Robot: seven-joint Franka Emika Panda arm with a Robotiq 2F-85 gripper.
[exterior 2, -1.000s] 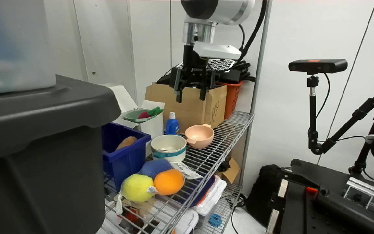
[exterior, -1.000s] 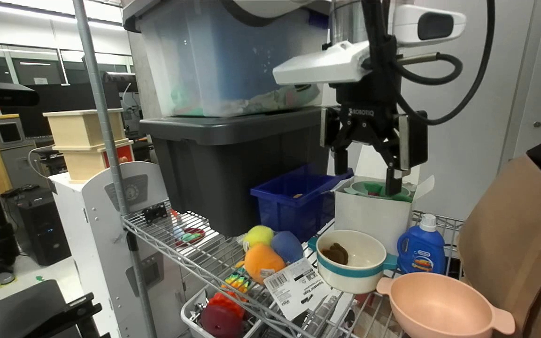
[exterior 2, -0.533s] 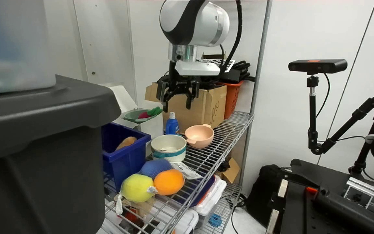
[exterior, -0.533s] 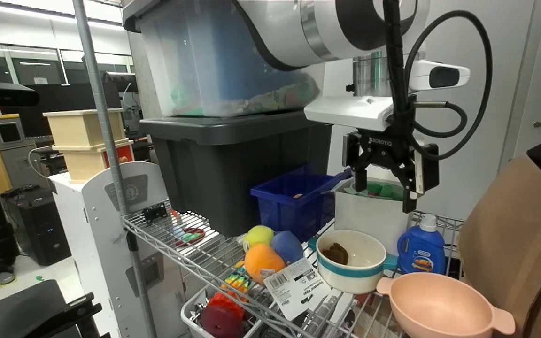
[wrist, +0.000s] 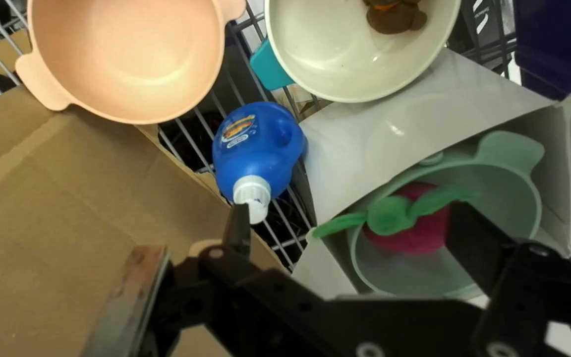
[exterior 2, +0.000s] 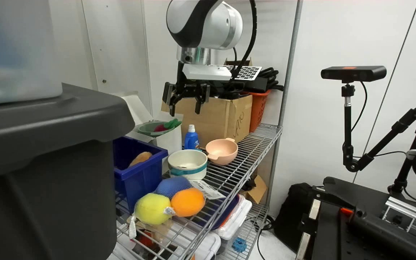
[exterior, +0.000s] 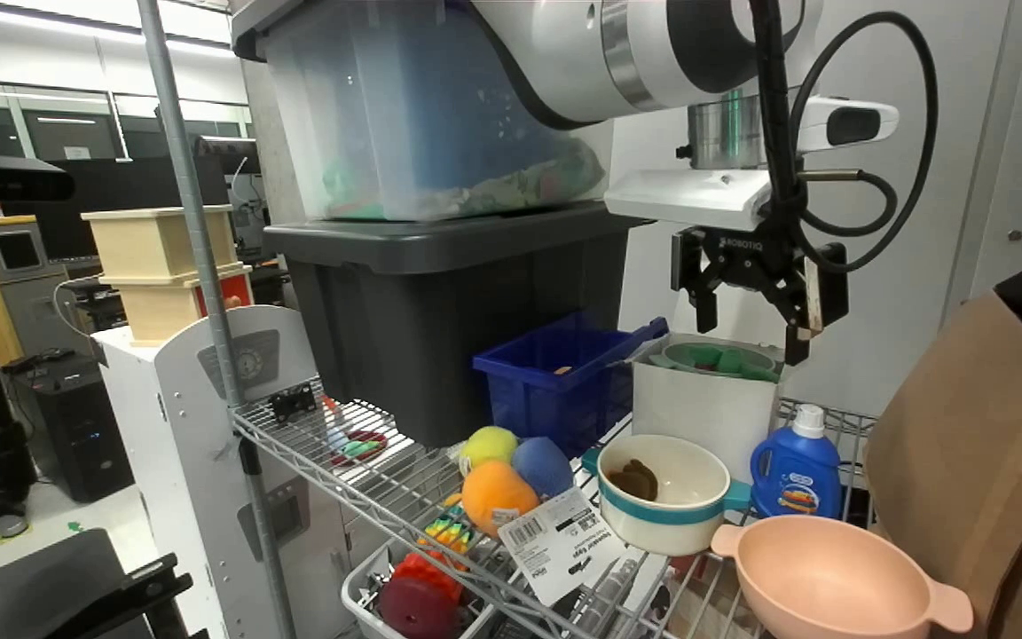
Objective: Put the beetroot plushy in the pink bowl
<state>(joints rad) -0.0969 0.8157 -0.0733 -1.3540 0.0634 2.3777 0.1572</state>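
Note:
The beetroot plushy lies in a pale green bowl inside an open white box; its leaves spread over the bowl's rim. It also shows in both exterior views, mostly as green leaves and with some magenta body. My gripper is open and empty, above the white box and apart from the plushy. In the wrist view my gripper has one finger near the blue bottle's cap and the other overlapping the plushy's edge. The pink bowl stands empty on the rack; the wrist view shows it too.
A blue bottle stands between the white box and the pink bowl. A white bowl with teal rim holds a brown toy. A cardboard box, a blue bin and stacked dark totes stand close by.
My gripper has moved over toward the white box. It dipped lower about half a second ago and has since risen a little. It stays open; the plushy and bowl have not moved.

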